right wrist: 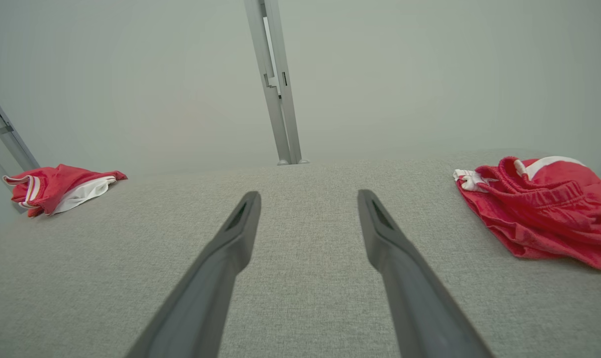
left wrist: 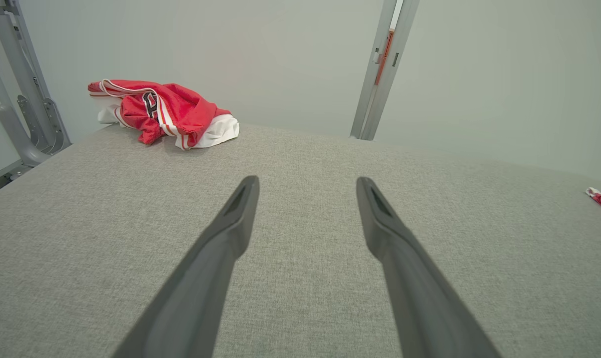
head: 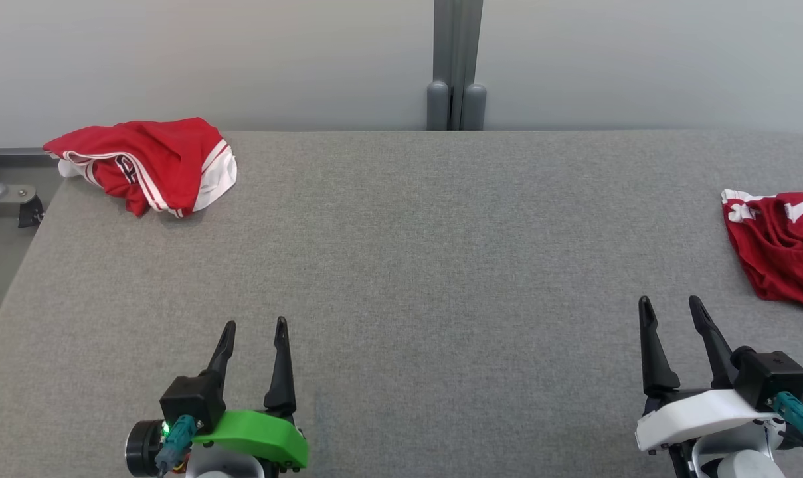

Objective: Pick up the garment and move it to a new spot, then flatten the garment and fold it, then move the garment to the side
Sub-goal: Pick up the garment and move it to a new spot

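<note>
In the head view, the left gripper (head: 253, 323) and right gripper (head: 671, 302) hover spread and empty over the grey table (head: 401, 265). A crumpled red-and-white garment (head: 149, 162) lies far ahead-left of the left one, and a red garment (head: 783, 249) lies near, ahead-right of the right one. In the left wrist view, the red-and-white garment (left wrist: 171, 112) lies well ahead-left of the parted fingers (left wrist: 230, 233), and its dark emblem is too folded to read. In the right wrist view, the red garment (right wrist: 544, 214), white-trimmed, lies close ahead-right of the parted fingers (right wrist: 230, 248).
</note>
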`<state>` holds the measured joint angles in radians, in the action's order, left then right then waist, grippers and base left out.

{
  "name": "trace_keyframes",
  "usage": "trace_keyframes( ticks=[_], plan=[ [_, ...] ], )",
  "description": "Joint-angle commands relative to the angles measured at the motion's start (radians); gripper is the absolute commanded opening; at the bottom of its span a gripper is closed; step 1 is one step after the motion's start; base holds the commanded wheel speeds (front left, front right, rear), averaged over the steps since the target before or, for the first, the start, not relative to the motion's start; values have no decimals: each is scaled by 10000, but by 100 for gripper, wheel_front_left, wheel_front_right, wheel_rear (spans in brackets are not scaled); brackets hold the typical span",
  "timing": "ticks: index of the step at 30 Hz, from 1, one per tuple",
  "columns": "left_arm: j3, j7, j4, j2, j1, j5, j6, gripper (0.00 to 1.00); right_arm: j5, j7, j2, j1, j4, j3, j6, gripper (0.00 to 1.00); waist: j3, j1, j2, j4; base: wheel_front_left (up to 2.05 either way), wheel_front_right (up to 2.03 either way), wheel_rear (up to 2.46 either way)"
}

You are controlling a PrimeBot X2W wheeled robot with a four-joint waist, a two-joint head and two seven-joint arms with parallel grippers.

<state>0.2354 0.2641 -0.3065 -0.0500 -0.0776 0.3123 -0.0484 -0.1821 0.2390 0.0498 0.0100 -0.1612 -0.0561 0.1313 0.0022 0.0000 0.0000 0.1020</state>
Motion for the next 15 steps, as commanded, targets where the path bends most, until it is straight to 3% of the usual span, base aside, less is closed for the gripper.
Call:
trace_keyframes(
  ticks=[1,7,15],
  plan=[
    [13,1,-22,-14,22,88,-22,100,3,-1,15,94,44,-20,-10,100,7,0,0,42,0,0,0],
    [-4,1,37,-20,-135,16,-91,100,-57,9,13,127,99,116,-10,100,58,0,0,615,0,0,0],
    [-199,1,107,-24,-189,-206,-39,100,-212,80,13,190,174,360,-10,100,89,0,0,2470,0,0,0]
  ],
)
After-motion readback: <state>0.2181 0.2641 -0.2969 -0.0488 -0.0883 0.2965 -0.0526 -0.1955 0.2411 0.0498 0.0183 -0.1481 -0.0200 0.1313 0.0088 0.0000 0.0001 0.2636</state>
